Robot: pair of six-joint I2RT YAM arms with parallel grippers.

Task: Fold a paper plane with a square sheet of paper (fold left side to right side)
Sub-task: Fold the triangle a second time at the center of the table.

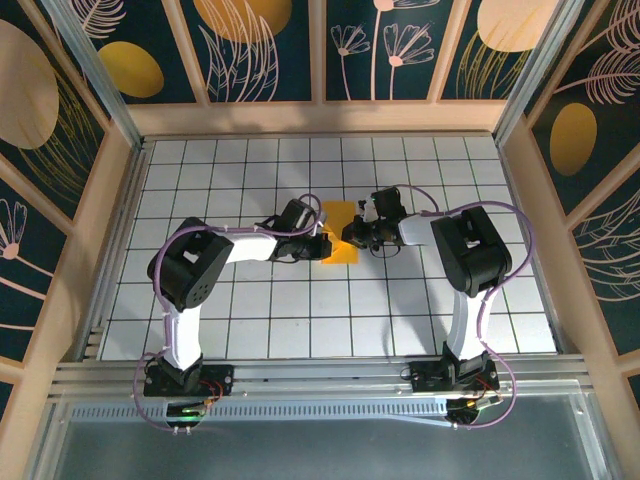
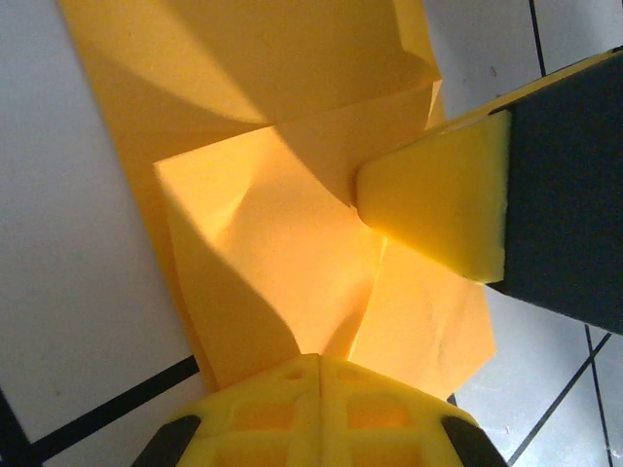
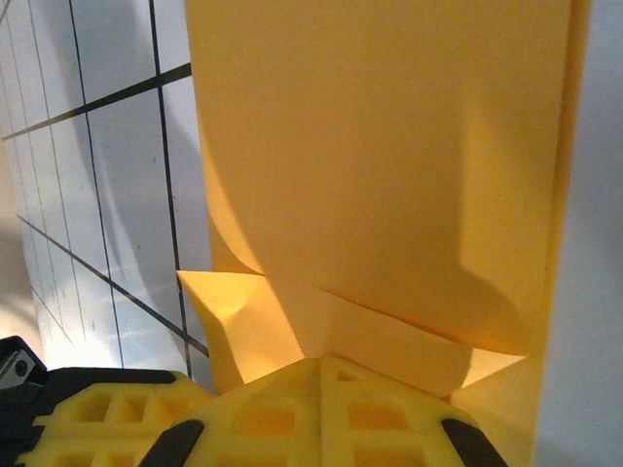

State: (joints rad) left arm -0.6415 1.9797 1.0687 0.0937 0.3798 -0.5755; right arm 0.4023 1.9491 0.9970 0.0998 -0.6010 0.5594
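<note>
The square sheet of paper (image 1: 338, 214) is orange-yellow and lies mid-table, folded into a narrow strip about one tile wide. Up close its layers (image 2: 282, 253) overlap, with a loose curved flap and soft creases. My left gripper (image 1: 322, 246) comes in from the left, shut, its tips (image 2: 321, 362) on the sheet's edge. My right gripper (image 1: 350, 236) comes in from the right, also shut, its tips (image 3: 321, 365) on the paper (image 3: 389, 146). The right gripper's yellow finger pad (image 2: 443, 199) presses a fold close to my left tips. The left fingers (image 3: 88, 418) sit just beside the right ones.
White gridded table top (image 1: 250, 300) stretches all round the paper. Wooden frame walls (image 1: 125, 200) with dark-blue patterned panels close the left, right and back. Both arms' elbows (image 1: 190, 265) (image 1: 470, 250) stand raised either side of the sheet.
</note>
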